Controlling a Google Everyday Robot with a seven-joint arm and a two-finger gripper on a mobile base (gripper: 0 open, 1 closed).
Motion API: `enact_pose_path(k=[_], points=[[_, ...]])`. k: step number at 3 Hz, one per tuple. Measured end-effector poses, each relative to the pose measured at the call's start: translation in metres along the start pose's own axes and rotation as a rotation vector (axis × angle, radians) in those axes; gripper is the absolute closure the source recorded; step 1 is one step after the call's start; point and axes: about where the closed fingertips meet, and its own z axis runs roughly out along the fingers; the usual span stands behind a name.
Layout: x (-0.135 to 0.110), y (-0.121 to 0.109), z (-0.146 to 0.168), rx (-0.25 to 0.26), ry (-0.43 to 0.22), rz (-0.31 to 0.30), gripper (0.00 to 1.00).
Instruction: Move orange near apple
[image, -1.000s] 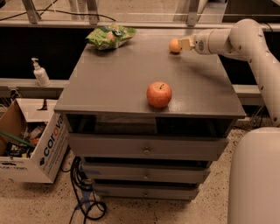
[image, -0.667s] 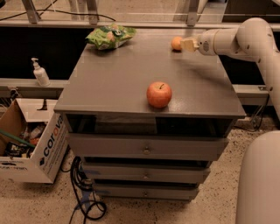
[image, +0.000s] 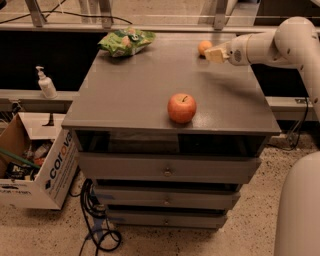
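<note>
The small orange (image: 203, 47) sits on the grey cabinet top (image: 135, 90) near its far right corner. My gripper (image: 214, 54) reaches in from the right and is right against the orange's right side, at table height. The red apple (image: 182, 108) with a short dark stem stands near the front edge of the top, well in front of the orange and a little to its left.
A green snack bag (image: 126, 41) lies at the far left of the top. The cabinet has drawers (image: 167, 170) below. A cardboard box (image: 35, 165) stands on the floor at left, a pump bottle (image: 46, 83) on a ledge behind it, and cables (image: 97, 225) lie by the cabinet base.
The arm's elbow has shifted slightly to the right. The gripper stays by the orange, and the orange has moved slightly right and back, while the apple has not visibly moved.
</note>
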Motion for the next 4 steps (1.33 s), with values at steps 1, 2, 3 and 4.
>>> enact_pose_path(k=[1, 2, 3, 4], points=[[0.009, -0.002, 0.006, 0.010, 0.032, -0.025, 0.35], [0.018, -0.012, 0.013, 0.039, 0.061, -0.044, 0.12], [0.022, -0.022, 0.020, 0.065, 0.070, -0.048, 0.00], [0.022, -0.034, 0.027, 0.102, 0.058, -0.031, 0.00]])
